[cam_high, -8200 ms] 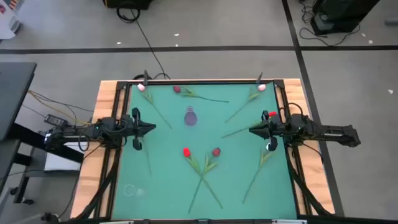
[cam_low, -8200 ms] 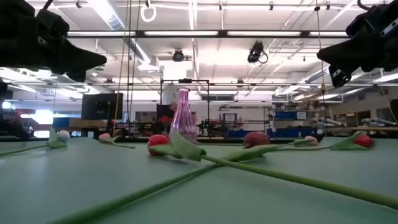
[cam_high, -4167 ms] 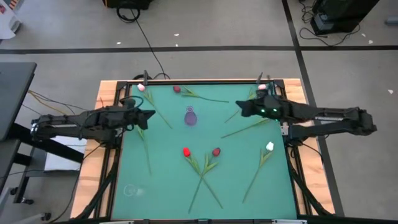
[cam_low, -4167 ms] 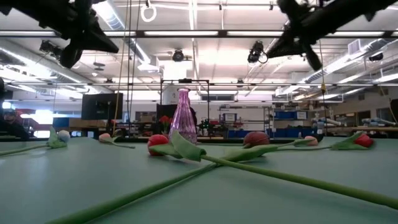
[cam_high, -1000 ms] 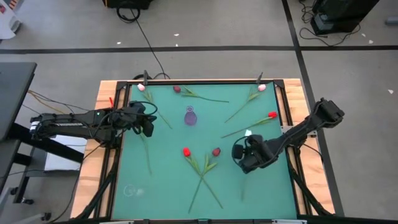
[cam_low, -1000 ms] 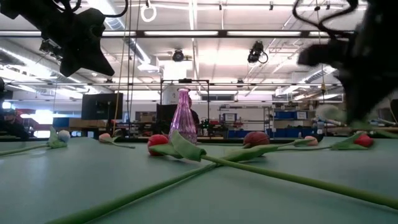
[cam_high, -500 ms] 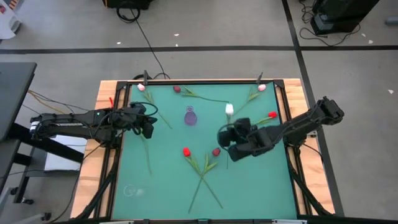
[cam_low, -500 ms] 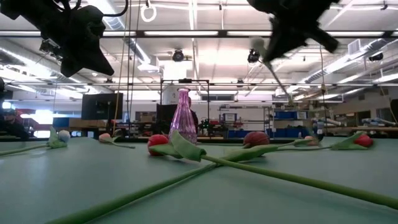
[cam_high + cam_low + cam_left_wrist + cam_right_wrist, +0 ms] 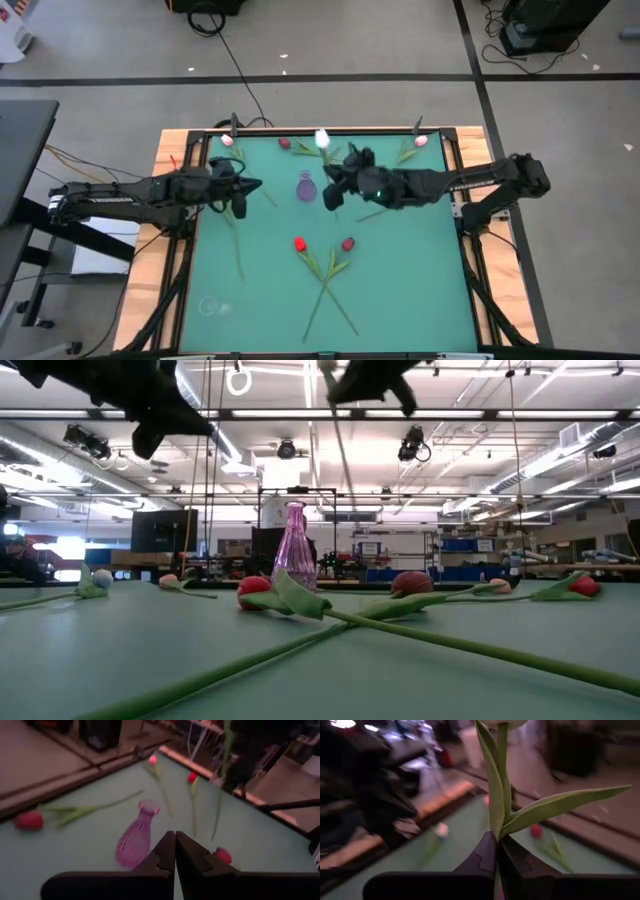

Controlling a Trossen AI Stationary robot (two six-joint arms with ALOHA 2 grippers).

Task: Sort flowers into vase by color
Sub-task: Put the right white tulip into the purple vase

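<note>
My right gripper (image 9: 332,190) is shut on a white tulip, whose head (image 9: 322,138) shows in the high view and at the top of the right wrist view (image 9: 502,722). It hovers high just right of the pink glass vase (image 9: 306,186) (image 9: 136,837), which stands upright on the mat. The tulip's stem (image 9: 340,448) hangs to the right of the vase (image 9: 293,548). My left gripper (image 9: 250,187) (image 9: 175,851) is shut and empty, in the air left of the vase. Other tulips lie flat on the mat: bright red (image 9: 300,243), dark red (image 9: 347,243) (image 9: 285,144), pink (image 9: 228,141) (image 9: 421,141). My right gripper pinches the white tulip's green stem (image 9: 496,831) between its two fingers, just below where the long leaves (image 9: 555,805) branch off. The fingers lie across the stem. The tulip is lifted clear and stands nearly upright, head above the fingers, the lower stem (image 9: 219,800) hanging below.
The green mat (image 9: 260,280) sits in a wooden frame (image 9: 165,200) with posts at the far corners (image 9: 233,125) (image 9: 418,125). Two crossed tulips lie near the middle (image 9: 330,610). A loose stem (image 9: 236,245) lies on the left, another (image 9: 372,213) beneath my right arm.
My right gripper has carried the white tulip from the near right of the table up and toward the far left, ending beside the vase; the flower has swung from slanted to nearly upright, lifted clear. My left gripper has risen a little and edged toward the vase.
</note>
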